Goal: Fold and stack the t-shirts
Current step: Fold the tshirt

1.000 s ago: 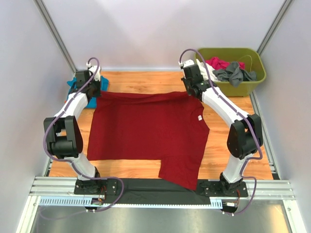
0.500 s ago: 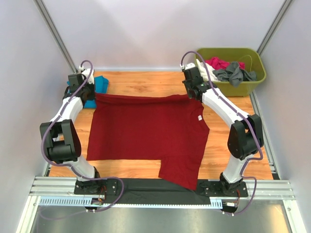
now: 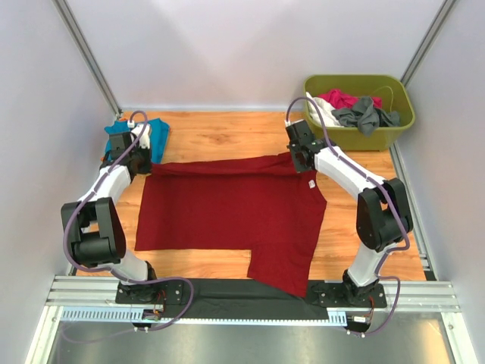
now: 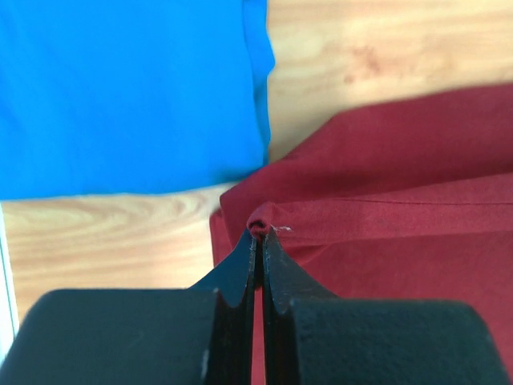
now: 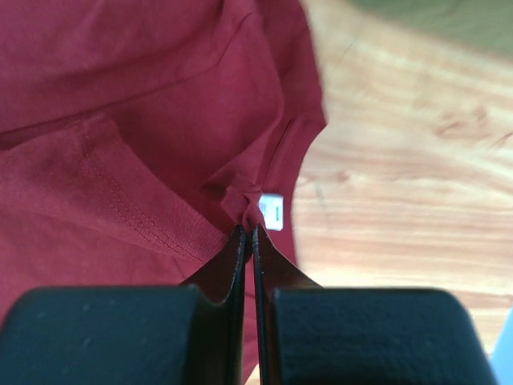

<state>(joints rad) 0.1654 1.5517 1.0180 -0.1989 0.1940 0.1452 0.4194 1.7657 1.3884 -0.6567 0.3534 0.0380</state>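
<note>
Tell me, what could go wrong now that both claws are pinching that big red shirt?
1. The left gripper and right gripper each hold only a tiny nip of the dark red shirt at their fingertips; it may slip out mid-fold.
2. The teal-blue shirt lies right beside the left corner; it might get dragged or covered.
3. The red shirt's near flap lies on the black strip in front, so the fold may come out crooked.

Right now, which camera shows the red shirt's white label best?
Right wrist: the white label sits close up, just beside the right pincer shut on the dark red shirt. Top external shows it only as a tiny white speck; the left wrist view misses it.
</note>
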